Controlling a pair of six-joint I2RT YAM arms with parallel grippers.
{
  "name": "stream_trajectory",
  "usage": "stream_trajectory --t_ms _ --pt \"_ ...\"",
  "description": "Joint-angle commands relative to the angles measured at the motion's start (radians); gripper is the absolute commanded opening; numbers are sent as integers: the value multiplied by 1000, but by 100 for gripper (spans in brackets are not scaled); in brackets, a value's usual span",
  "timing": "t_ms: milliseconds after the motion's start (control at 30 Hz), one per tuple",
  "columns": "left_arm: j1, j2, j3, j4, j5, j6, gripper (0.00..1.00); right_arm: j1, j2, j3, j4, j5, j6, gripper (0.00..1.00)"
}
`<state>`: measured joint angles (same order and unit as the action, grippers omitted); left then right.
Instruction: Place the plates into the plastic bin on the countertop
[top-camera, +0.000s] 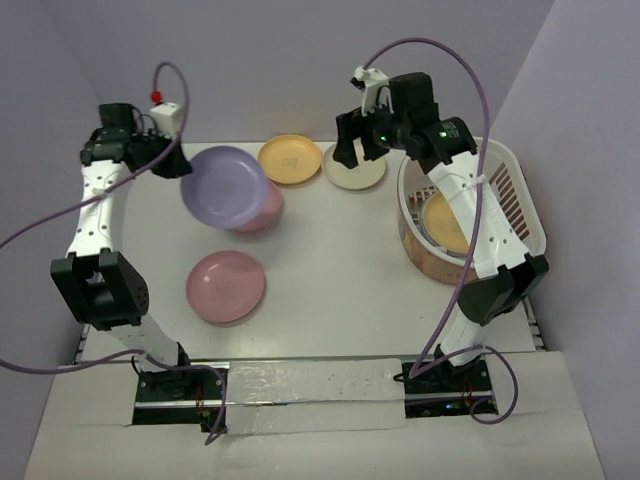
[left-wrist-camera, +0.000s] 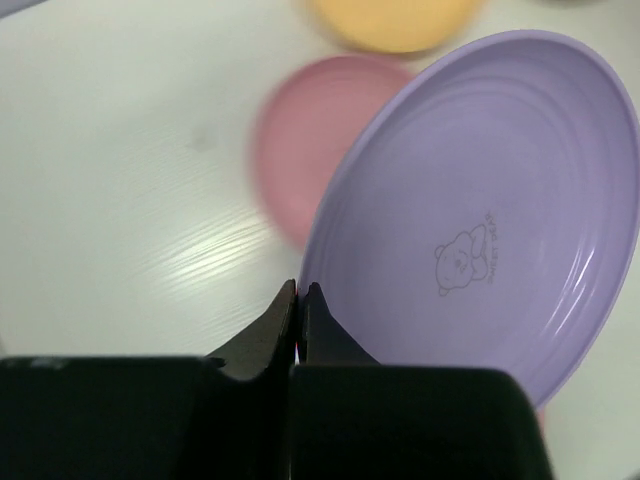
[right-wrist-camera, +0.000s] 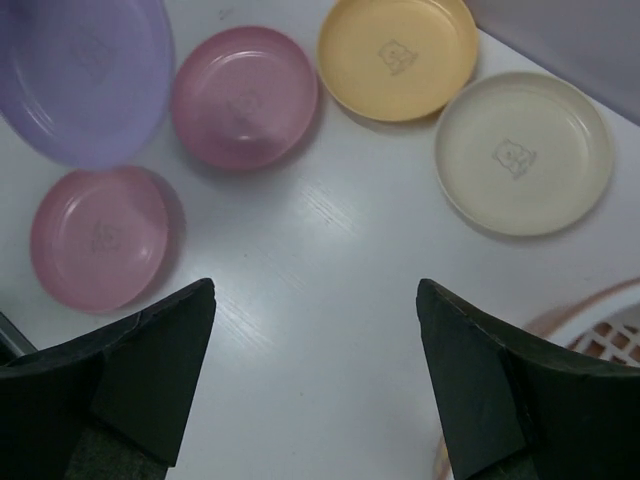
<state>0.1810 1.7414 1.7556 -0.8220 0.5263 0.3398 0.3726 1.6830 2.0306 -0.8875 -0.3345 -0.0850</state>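
Note:
My left gripper (top-camera: 181, 166) is shut on the rim of a lavender plate (top-camera: 222, 185) and holds it tilted above the countertop (top-camera: 330, 260); the left wrist view shows the fingers (left-wrist-camera: 300, 292) pinching that plate (left-wrist-camera: 480, 220). A pink plate (top-camera: 264, 207) lies partly under it. Another pink plate (top-camera: 226, 286), an orange plate (top-camera: 290, 159) and a cream plate (top-camera: 354, 167) lie on the countertop. My right gripper (top-camera: 358, 150) is open and empty above the countertop. The plastic bin (top-camera: 515, 190) at the right holds an orange plate (top-camera: 445, 222).
Lavender walls border the countertop at the back and on both sides. The right arm's links cross over the bin's left part. A purple cable arcs above each arm. In the right wrist view the bin's rim (right-wrist-camera: 600, 315) shows at lower right.

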Motion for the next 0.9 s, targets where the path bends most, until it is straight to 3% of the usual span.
stream_trajectory --t_ms 0,133,367,867 --pt "-131 -86 -65 30 58 -93 0 84 74 107 -14 56 27 86" --pt "-293 -131 -71 57 46 -159 0 164 132 150 -31 74 31 80" --pt "-409 -151 -38 50 66 -195 0 207 163 88 2 78 33 63" --pt "-445 -204 -64 86 113 -205 0 204 182 33 9 40 27 23"
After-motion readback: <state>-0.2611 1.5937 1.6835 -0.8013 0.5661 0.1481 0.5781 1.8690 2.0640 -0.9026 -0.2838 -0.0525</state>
